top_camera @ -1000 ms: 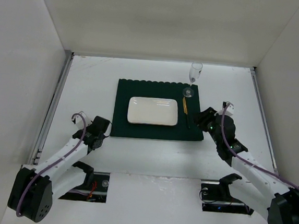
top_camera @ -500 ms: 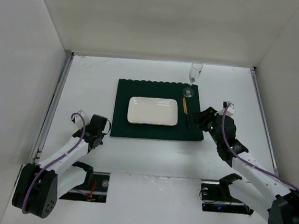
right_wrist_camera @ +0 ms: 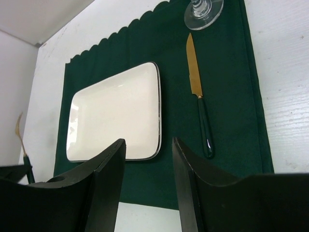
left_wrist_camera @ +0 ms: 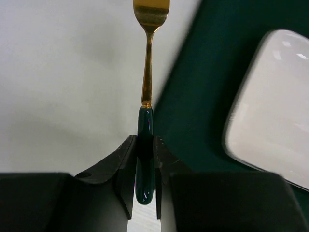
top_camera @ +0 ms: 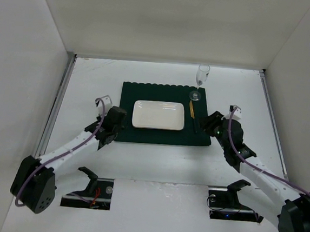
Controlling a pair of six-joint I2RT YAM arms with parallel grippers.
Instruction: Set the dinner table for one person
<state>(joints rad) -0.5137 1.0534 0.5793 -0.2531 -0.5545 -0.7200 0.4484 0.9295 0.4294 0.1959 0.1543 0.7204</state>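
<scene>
On the white table [top_camera: 93, 78], a green placemat [top_camera: 162, 95] carries a white plate [top_camera: 159, 115] at its centre. We see a gold-bladed knife [right_wrist_camera: 199, 104] lying on the mat just right of the plate, its tip toward the foot of a glass [top_camera: 202, 76] standing at the mat's far right corner. The left gripper [left_wrist_camera: 144, 159] is clamped narrowly on the dark handle of a fork [left_wrist_camera: 146, 96], whose gold tines point away over the table, just beside the mat's left edge. We can tell that the fork is clear of the surface. The right gripper [right_wrist_camera: 148, 150] hangs near the mat's right side, jaws apart and holding nothing.
</scene>
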